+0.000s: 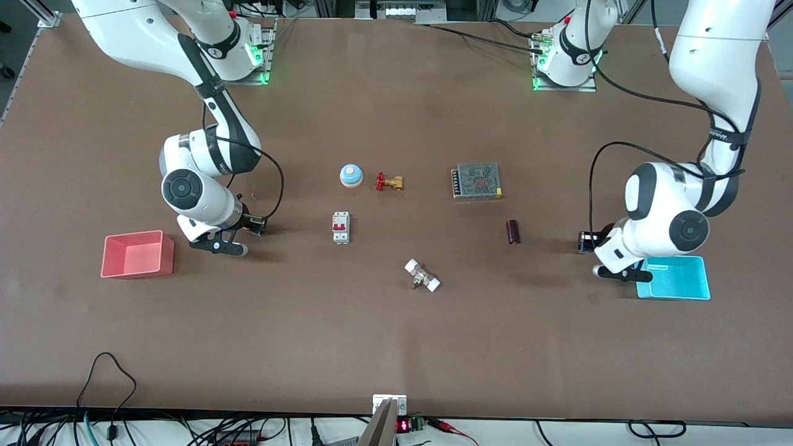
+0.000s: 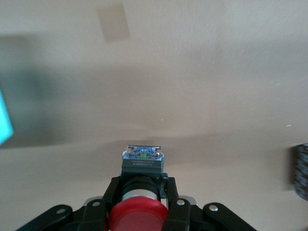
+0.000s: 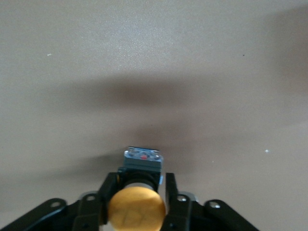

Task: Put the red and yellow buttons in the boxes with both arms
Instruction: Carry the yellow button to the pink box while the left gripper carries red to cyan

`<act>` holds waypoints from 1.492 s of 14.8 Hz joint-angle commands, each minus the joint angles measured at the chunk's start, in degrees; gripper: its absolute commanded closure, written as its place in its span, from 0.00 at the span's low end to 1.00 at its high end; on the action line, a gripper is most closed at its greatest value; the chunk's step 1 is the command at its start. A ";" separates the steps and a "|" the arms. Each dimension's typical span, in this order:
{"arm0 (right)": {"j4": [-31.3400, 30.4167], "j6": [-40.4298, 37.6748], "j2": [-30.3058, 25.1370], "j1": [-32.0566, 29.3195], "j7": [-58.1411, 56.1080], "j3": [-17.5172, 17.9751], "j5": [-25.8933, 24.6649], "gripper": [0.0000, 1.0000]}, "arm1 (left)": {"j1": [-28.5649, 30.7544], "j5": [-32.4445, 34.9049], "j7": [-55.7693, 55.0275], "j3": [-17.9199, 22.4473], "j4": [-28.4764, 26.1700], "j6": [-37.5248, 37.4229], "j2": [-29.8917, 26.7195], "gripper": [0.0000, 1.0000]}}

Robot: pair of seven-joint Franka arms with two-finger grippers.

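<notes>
My left gripper is shut on the red button, its black body clamped between the fingers. In the front view this gripper hangs just over the table beside the cyan box, toward the table's middle from it. An edge of the cyan box also shows in the left wrist view. My right gripper is shut on the yellow button. In the front view it hangs over the table beside the pink-red box. Both boxes look empty.
In the table's middle lie a blue-and-white bell, a brass valve with a red handle, a white circuit breaker, a metal mesh power supply, a dark cylinder and a white connector.
</notes>
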 commanded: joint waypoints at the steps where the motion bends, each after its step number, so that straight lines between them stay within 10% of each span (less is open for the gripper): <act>1: -0.48 0.98 0.07 -0.58 1.26 0.66 -1.20 0.70 | 0.91 0.16 0.36 0.72 -0.16 -4.73 -6.74 0.77; 5: 1.62 -1.82 -4.48 -2.85 -4.16 0.39 -1.12 0.76 | 5.55 0.16 0.45 1.07 13.78 -20.71 -2.82 0.77; 10: 9.96 -11.06 -8.01 -11.21 -30.34 -4.07 -0.24 0.76 | 8.12 0.25 1.67 1.34 17.32 -21.53 -0.70 0.79; 22: 18.15 -4.04 5.95 -20.18 -48.92 -5.50 1.61 0.76 | 12.60 0.07 3.88 1.43 33.15 -20.92 13.01 0.79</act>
